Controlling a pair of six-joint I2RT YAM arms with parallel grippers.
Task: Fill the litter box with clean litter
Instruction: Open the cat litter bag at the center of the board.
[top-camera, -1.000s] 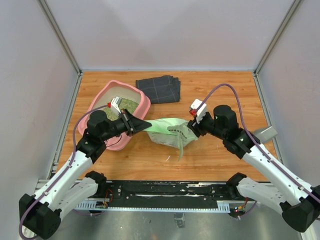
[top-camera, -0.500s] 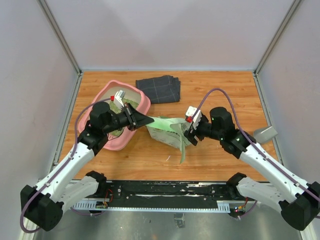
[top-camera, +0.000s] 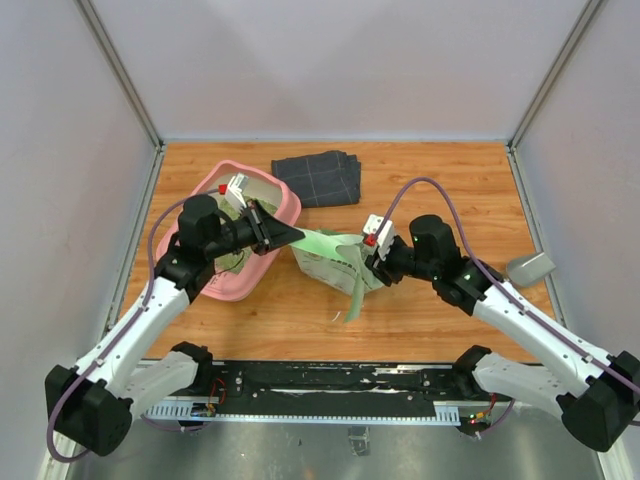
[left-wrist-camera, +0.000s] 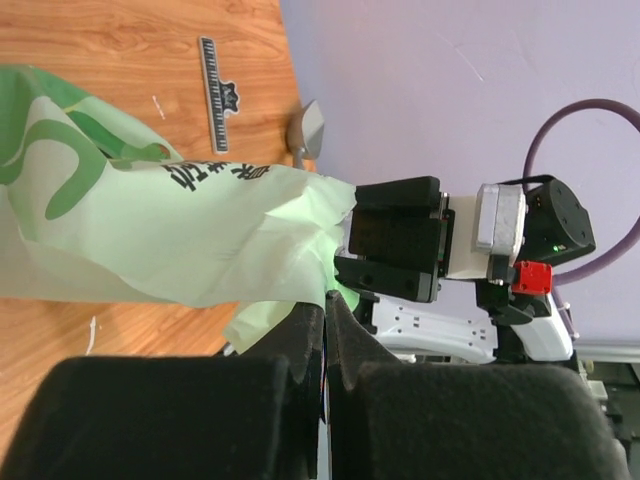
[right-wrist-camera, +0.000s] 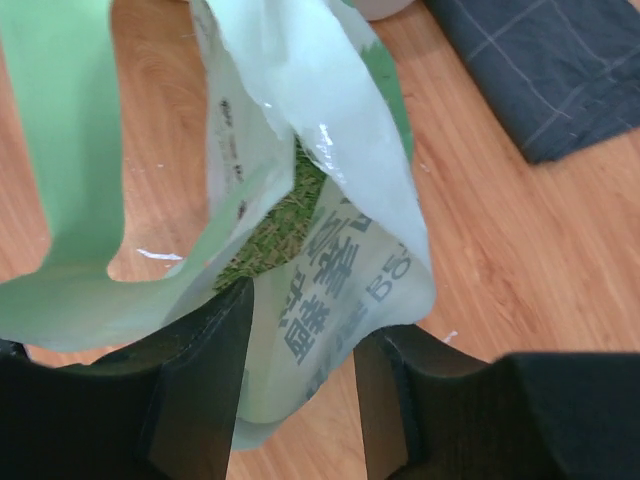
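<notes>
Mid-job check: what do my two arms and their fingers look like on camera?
The left arm and right arm have white link shells and black joint housings. A purple cable loops to each wrist, beside a white camera block with a red tab. The fingers are black and blocky.

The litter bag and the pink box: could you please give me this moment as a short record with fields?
litter box: pink, on the left, beneath the left arm
bag: green-and-white, spanning between the two grippers, right of the box
clean litter: visible inside the bag
left gripper: shut on a bag corner
right gripper: jaws astride the bag's other end; grip unclear
cloth: dark, folded, behind the bag
scoop: grey, far right
</notes>
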